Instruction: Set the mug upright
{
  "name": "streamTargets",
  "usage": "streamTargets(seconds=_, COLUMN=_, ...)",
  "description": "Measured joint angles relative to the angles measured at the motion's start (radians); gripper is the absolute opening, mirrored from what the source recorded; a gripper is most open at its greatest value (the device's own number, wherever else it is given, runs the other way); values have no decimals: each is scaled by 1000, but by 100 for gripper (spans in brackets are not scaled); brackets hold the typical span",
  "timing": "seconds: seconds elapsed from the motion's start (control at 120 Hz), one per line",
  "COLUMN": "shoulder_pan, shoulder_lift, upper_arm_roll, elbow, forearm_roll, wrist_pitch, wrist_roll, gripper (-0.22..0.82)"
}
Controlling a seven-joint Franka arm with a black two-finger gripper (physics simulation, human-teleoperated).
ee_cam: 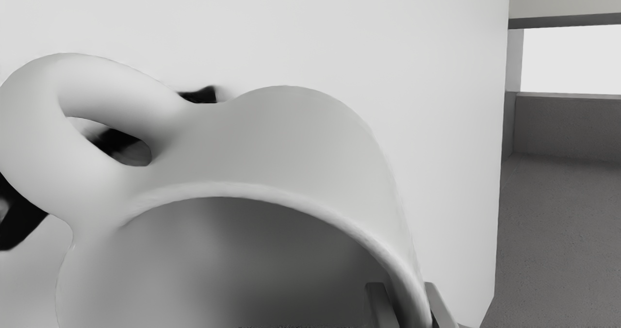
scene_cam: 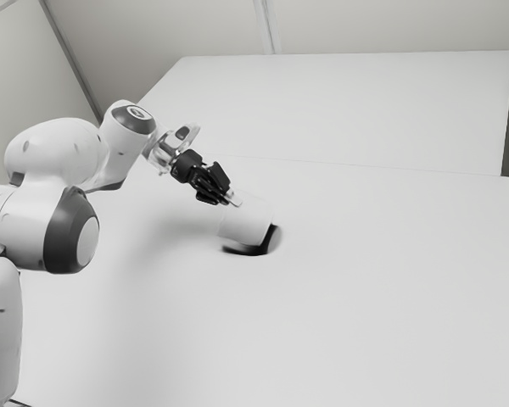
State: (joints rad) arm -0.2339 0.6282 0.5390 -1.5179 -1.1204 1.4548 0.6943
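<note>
Fingers of mine stand a narrow gap apart, pinching the wall of a smooth white mug at its rim. One is inside the mouth, the other is against the outer side, and the wall fills the space between them. The mug's open mouth faces toward my hand, and its body leans at a tilt over the table. I cannot tell whether any of its base touches down.

A thick, rounded loop handle in the same white juts from the side of the mug, away from where I grip the rim. Through the loop and around it I see black patches; in the exterior view a black patch also lies just under the mug and beside it. Whether that is all shadow I cannot tell.

Beneath and around spreads the plain white table. Back from my fingers, my white arm with its dark grey joint covers reaches in from the exterior view's left.

Farther off, past the table's edge in the wrist view, lies a dark grey floor, with a bright white rectangle beyond it. In the exterior view, a flat white surface lies behind the table, and pale walls rise past that.
</note>
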Motion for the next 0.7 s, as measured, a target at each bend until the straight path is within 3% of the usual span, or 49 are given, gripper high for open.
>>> streamTargets(seconds=0.333, shoulder_pan=-2, shoulder_lift=-39, upper_arm_roll=0, elbow=3, forearm_roll=19, wrist_pitch=8, wrist_roll=8, gripper=-18)
streamTargets(seconds=0.5, shoulder_pan=-45, shoulder_lift=-154, upper_arm_roll=-15, elbow=-32, forearm_roll=152, wrist_pitch=62, wrist_roll=11, gripper=-18)
streamTargets(seconds=0.7, shoulder_pan=-68, shoulder_lift=-309, upper_arm_roll=-157, elbow=-140, forearm_roll=480, wrist_pitch=220, wrist_roll=12, gripper=-18)
